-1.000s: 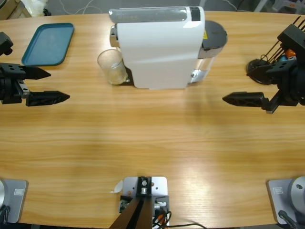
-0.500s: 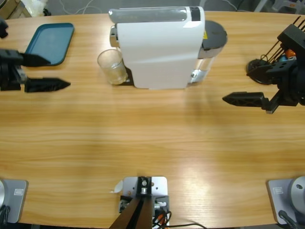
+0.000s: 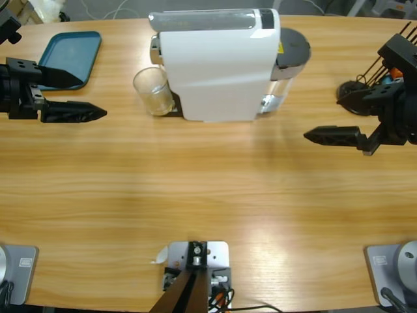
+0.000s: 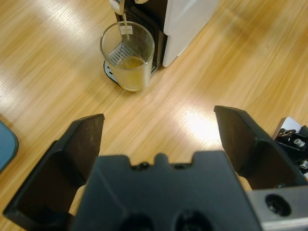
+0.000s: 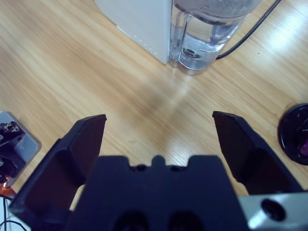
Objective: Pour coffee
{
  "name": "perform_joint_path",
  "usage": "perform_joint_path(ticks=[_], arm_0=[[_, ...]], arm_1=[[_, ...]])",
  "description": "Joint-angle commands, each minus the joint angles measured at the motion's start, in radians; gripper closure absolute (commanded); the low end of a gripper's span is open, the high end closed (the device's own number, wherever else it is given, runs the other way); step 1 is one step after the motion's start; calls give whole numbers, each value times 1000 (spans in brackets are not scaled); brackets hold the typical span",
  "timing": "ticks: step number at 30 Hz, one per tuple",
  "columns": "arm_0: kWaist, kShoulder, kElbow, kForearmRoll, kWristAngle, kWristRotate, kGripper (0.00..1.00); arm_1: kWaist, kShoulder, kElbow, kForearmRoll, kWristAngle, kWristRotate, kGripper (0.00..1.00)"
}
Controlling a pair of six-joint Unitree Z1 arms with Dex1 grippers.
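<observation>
Amber coffee [image 4: 130,63] sitting shallow in glass [image 3: 153,91] under machine [image 3: 218,65] spout, untouched on desk [image 3: 208,189]. Left end effector [image 3: 81,94] wide, empty, near glass; right end effector [image 5: 159,139] wide, empty. Grasp and pour not yet done.

Your left gripper [image 3: 81,94] is travelling up the table's left edge and easing inward, jaws spread wide as it goes. Its upper jaw is now overlapping the near corner of the teal tray [image 3: 62,55], which earlier lay beyond it, and the glass [image 3: 152,90] is drawing nearer ahead of the tips.
</observation>
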Motion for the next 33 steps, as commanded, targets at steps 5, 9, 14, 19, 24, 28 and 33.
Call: perform_joint_path(ticks=[5, 9, 14, 19, 24, 28, 33], arm_0=[[6, 25, 2, -7, -1, 12, 0], [15, 29, -1, -8, 12, 67, 0], [19, 27, -1, -8, 18, 82, 0], [33, 25, 0, -7, 18, 86, 0], [35, 23, 0, -11, 18, 86, 0], [35, 24, 0, -13, 18, 86, 0], [37, 20, 1, -13, 18, 86, 0]], arm_1=[[-7, 26, 37, -11, 20, -10, 0], [-7, 28, 38, -12, 18, -11, 0], [-7, 28, 38, -12, 18, -11, 0], [-7, 28, 38, -12, 20, -11, 0], [-7, 30, 40, -14, 20, -11, 0], [-7, 30, 40, -14, 20, -11, 0], [-7, 30, 40, -15, 20, -11, 0]])
